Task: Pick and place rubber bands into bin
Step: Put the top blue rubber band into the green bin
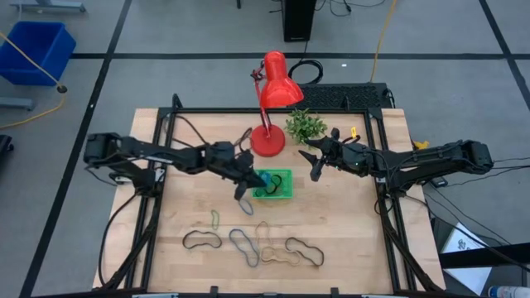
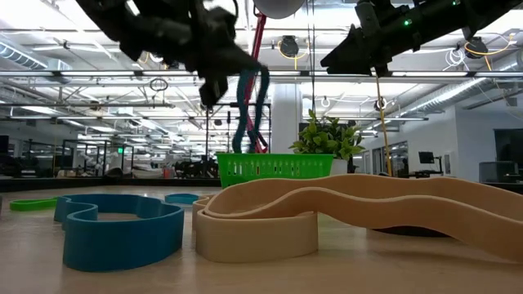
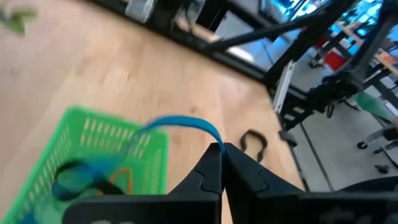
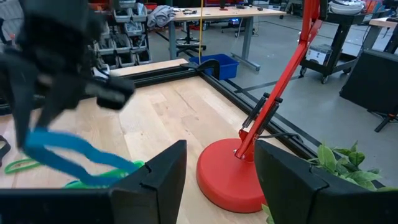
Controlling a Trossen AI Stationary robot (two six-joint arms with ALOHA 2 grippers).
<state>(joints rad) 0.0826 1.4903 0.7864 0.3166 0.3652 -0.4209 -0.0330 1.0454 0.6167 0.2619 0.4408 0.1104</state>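
**Observer:** What do you have in the left arm?

**Operator:** I've got the left gripper [image 1: 246,184] pressed together on a thin, floppy blue rubber band [image 3: 180,122]; in the left wrist view the two dark fingers [image 3: 210,168] meet with the band pinched at their tips; the loop arcs away from them and droops down into the small square bright green open-top plastic bin [image 1: 277,184].

**Observer:** So it's over the bin?

**Operator:** Yes; from the low view the blue band [image 2: 249,110] hangs slack and wavy under the gripper [image 2: 214,88], its lower end dropping behind the bin's slotted green wall [image 2: 274,168]; I see something dark and a bit of orange already lying inside the bin in the wrist view, too blurred to tell apart.

**Observer:** And the bin itself?

**Operator:** It sits on the pale wooden table [image 1: 348,232], just in front of the round red base of the red desk lamp [image 1: 267,142]; a small green leafy plant [image 1: 305,125] stands beside the lamp.

**Observer:** The rest of the bands?

**Operator:** Spread along the near side of the table, all but a small blue one beside the bin well apart from it; a black wavy loop [image 1: 201,240], another dark loop [image 1: 244,246], a tan one [image 1: 267,246], a black one [image 1: 304,252] and a small olive one [image 1: 214,219]; all lie flat and crumpled into irregular curves.

**Observer:** Right arm?

**Operator:** The right gripper [image 1: 315,164] hovers near the plant, jaws partly open and empty.
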